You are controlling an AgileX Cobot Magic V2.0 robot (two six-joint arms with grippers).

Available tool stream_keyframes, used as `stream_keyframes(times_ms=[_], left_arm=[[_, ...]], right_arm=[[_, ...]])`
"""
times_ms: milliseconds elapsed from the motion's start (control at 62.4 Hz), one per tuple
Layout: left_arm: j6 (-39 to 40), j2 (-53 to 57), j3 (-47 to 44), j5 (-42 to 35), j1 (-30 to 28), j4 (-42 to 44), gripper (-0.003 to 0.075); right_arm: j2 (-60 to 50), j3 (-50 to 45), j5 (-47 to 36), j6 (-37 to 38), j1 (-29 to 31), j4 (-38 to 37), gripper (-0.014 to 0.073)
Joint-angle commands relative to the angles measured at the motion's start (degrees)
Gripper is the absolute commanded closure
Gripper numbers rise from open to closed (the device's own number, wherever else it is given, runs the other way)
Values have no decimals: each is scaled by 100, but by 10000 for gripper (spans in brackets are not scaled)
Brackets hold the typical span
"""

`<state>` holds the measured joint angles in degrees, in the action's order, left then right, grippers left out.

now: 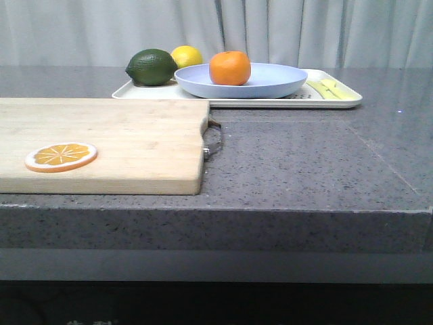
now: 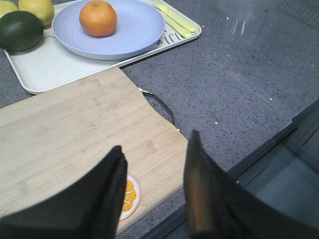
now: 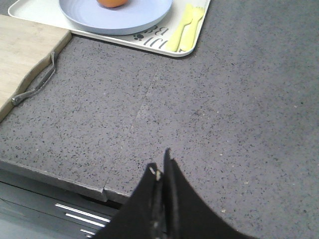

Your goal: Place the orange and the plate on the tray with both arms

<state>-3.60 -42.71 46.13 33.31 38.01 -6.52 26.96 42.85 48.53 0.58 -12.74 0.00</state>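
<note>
The orange [image 1: 230,68] rests on the pale lavender-blue plate [image 1: 270,84], which lies on the white tray [image 1: 318,101] at the back of the counter. In the left wrist view the orange [image 2: 98,18], plate [image 2: 134,35] and tray [image 2: 50,69] show far from my left gripper [image 2: 155,149], which is open and empty above the near corner of the cutting board. In the right wrist view my right gripper [image 3: 160,160] is shut and empty above the counter's front edge; the plate [image 3: 129,17], tray [image 3: 149,42] and a bit of the orange [image 3: 112,2] show far off. Neither gripper shows in the front view.
A wooden cutting board [image 1: 108,145] with a metal handle [image 1: 213,139] lies at front left, an orange slice disc [image 1: 61,156] on it. A dark green avocado [image 1: 151,67] and a yellow lemon [image 1: 187,55] sit on the tray's left, yellow cutlery [image 1: 331,89] on its right.
</note>
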Motion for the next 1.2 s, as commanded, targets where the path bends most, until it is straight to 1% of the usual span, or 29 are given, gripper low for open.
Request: stream_keyframes(times_ms=[0, 80, 96, 561, 625, 705, 769, 817, 993, 1089, 1185], left_arm=[[38, 22, 160, -406, -16, -58, 633], [38, 22, 160, -406, -16, -58, 733], [38, 22, 160, -406, -16, -58, 738], [38, 76, 85, -462, -4, -71, 738], [38, 181, -60, -571, -144, -106, 738], [26, 392, -340, -812, -474, -107, 738], [12, 662, -699, -1110, -871, 2, 738], [12, 964, -998, -1328, -1280, -6, 738], [12, 2113, -2251, -2268, -2486, -6, 738], [12, 2819, -2940, -2729, -3007, -6, 738], [12, 3536, -3516, -2826, -3358, -44, 738]], right_arm=[[27, 124, -419, -4, 26, 0, 664], [27, 124, -419, -4, 26, 0, 662], [27, 124, -419, -4, 26, 0, 662], [27, 124, -419, -4, 26, 0, 662], [27, 124, -427, -4, 26, 0, 662], [27, 124, -426, -4, 26, 0, 662], [27, 124, -426, -4, 26, 0, 662], [27, 124, -426, -4, 26, 0, 662], [27, 124, -426, -4, 26, 0, 662], [27, 124, -426, -4, 26, 0, 662], [27, 124, -426, -4, 26, 0, 662]])
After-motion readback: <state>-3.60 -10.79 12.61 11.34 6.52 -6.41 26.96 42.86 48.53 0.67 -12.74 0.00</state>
